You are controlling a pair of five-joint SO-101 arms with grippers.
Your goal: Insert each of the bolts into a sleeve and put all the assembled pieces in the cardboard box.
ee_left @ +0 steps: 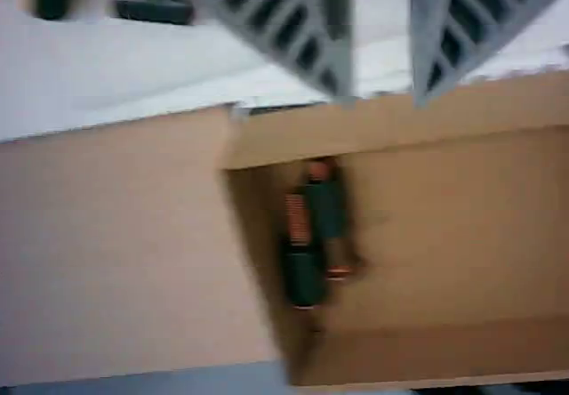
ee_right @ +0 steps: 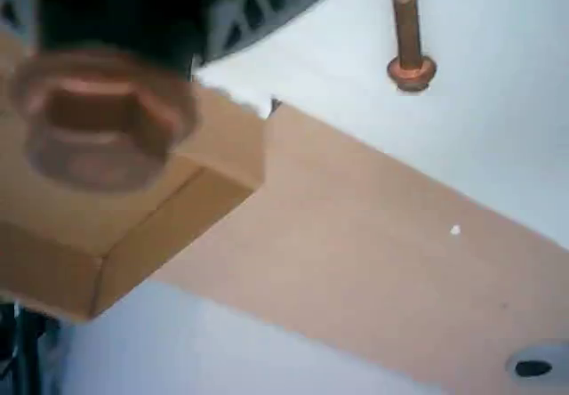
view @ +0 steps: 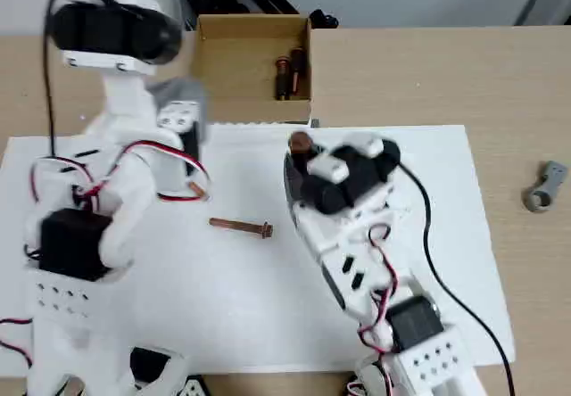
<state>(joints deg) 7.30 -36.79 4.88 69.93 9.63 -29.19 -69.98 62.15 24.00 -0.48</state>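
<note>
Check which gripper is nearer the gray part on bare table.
Right. The right gripper is at the cardboard box corner facing the gray part; left gripper is near the box's opposite side.

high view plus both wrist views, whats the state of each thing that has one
cardboard box: open at the top, two assembled pieces inside
assembled pieces: lying side by side in the box
loose bolt: lying flat on the white sheet, no sleeve on it
held bolt: gripped, head showing
left gripper: open, empty, beside the box
right gripper: shut on the held bolt, beside the box
</note>
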